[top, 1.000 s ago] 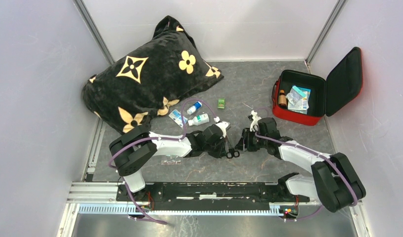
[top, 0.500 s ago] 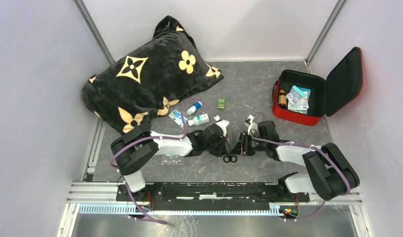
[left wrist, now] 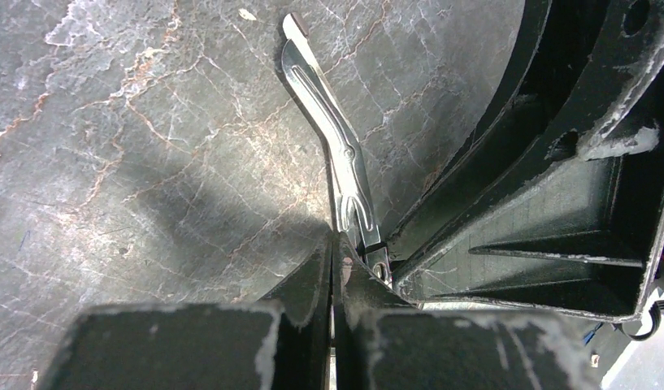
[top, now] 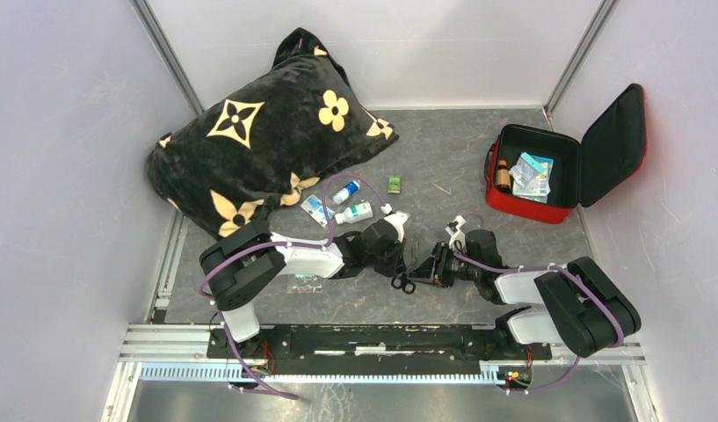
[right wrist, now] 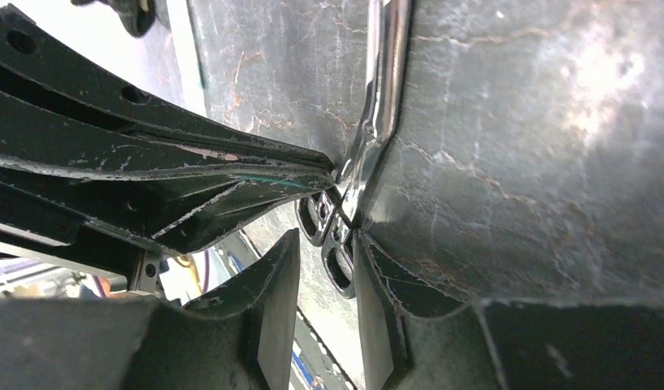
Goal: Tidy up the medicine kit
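Observation:
The medicine kit [top: 524,207], a red case with its lid open, stands at the right with a brown bottle [top: 503,177] and packets [top: 533,174] inside. Mid-table, my left gripper [top: 406,256] is shut on the metal shank of a pair of scissors [top: 402,282]. In the left wrist view the silver blades [left wrist: 336,138] stick out past the shut left gripper [left wrist: 332,240]. My right gripper [top: 431,264] faces it from the right. In the right wrist view the scissors' black handle loops [right wrist: 336,262] sit between the open fingers of the right gripper [right wrist: 326,240], against the right-hand pad.
A black pillow with gold flowers [top: 258,132] fills the back left. Two small bottles [top: 344,192] [top: 356,212], a blue-white packet [top: 315,209] and a green packet [top: 395,184] lie behind the left arm. A clear bag [top: 304,284] lies near the left arm's base.
My right gripper has swung left and nearer, up to the scissors' handles, and its jaws have narrowed. The scissors' handles have shifted slightly left. The left gripper stays shut.

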{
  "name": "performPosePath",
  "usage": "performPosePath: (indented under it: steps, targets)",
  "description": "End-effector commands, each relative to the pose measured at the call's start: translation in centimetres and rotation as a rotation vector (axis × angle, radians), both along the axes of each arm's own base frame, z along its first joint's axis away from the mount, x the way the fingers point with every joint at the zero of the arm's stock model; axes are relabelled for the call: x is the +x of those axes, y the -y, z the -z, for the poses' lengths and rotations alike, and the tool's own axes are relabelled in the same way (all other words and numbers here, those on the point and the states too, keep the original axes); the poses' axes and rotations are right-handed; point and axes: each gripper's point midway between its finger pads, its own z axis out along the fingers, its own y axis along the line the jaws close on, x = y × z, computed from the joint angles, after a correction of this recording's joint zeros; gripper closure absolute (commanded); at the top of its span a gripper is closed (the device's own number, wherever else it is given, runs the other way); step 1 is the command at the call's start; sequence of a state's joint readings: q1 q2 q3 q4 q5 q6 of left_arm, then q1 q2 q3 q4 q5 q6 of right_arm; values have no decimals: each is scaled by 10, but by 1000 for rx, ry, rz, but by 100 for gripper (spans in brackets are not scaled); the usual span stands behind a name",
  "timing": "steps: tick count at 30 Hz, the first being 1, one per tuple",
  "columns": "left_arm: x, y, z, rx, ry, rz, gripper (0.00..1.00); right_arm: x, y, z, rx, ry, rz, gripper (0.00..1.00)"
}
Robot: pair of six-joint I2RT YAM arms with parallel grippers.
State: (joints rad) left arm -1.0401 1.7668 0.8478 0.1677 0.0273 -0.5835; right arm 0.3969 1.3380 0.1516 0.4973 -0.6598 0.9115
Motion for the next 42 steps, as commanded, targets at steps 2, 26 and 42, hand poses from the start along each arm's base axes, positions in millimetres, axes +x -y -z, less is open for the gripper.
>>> performPosePath:
  steps: [2, 26, 42]
  targets:
    - [-10, -21, 31, 106, -35, 4, 98, 23, -2, -24, 125, 68, 166, 64]
    - [3, -24, 24, 128, 26, -21, 98, 62, 40, 5, -279, 137, 284, 56]
    - [4, -21, 34, 144, 20, -10, 98, 44, 8, 9, -72, 25, 190, 67]
